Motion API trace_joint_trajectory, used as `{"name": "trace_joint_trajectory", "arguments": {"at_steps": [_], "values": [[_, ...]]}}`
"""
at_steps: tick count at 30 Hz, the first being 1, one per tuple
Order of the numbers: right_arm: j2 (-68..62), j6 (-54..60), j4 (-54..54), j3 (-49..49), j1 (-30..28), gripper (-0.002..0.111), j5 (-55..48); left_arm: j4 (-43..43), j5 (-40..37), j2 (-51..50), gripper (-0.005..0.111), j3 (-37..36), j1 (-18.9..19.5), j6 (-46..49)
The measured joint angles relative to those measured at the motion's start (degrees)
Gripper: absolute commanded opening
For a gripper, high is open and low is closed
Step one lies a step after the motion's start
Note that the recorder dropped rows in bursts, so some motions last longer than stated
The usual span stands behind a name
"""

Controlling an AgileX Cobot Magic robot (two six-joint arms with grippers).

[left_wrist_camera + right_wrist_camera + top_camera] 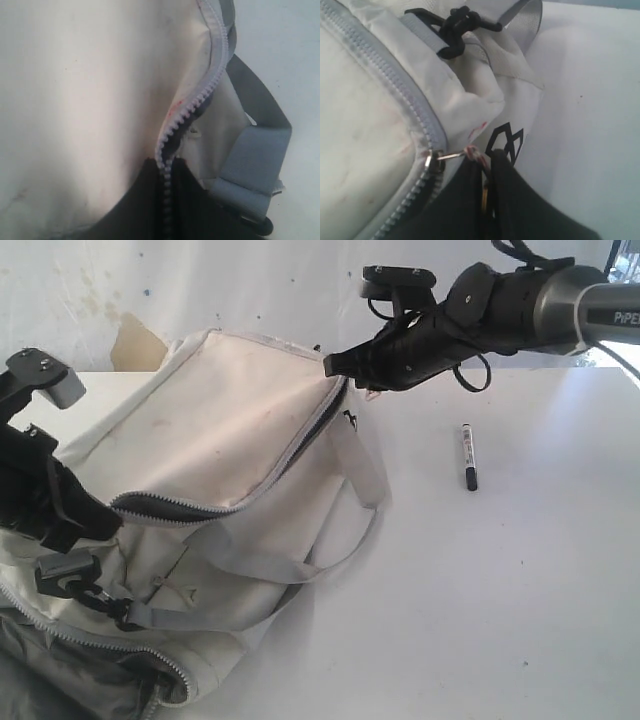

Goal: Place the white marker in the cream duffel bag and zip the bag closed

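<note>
The cream duffel bag (220, 430) lies on the left of the white table, and its top zipper (300, 445) gapes over dark lining. The white marker (469, 455) lies on the table to the right of the bag, apart from both grippers. At the bag's far end my right gripper (335, 364) is shut on the reddish cord (472, 152) tied to the metal zipper slider (434, 161). My left gripper (100, 520) is shut on the zipper's toothed edge (172, 132) at the bag's near-left end.
A grey strap (260, 565) loops off the bag's front onto the table. A black buckle (85, 585) sits at the bag's near-left corner, above a second zipper (150, 660). A black logo (505, 142) marks the bag's end panel. The back wall is stained.
</note>
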State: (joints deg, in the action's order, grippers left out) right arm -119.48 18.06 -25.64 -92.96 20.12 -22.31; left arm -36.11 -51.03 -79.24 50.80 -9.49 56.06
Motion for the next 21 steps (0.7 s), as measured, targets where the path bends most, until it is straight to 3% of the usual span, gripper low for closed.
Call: {"name": "trace_joint_trajectory", "arguments": {"at_steps": [6, 13, 16, 21], "values": [[-1.56, 0.0, 0.0, -0.52, -0.1, 0.002, 0.03, 0.0, 0.95, 0.0, 0.0, 0.0, 0.0, -0.23], [-1.56, 0.0, -0.46, -0.74, -0.46, 0.041, -3.53, 0.0, 1.99, 0.0, 0.0, -0.07, 0.1, 0.27], [-1.56, 0.0, -0.87, -0.74, -0.73, 0.051, -6.88, 0.0, 2.22, 0.0, 0.009, -0.07, 0.1, 1.76], [0.27, 0.0, -1.23, -0.74, -0.73, 0.051, -12.75, -0.36, 2.58, 0.0, 0.035, -0.07, 0.1, 2.57]]}}
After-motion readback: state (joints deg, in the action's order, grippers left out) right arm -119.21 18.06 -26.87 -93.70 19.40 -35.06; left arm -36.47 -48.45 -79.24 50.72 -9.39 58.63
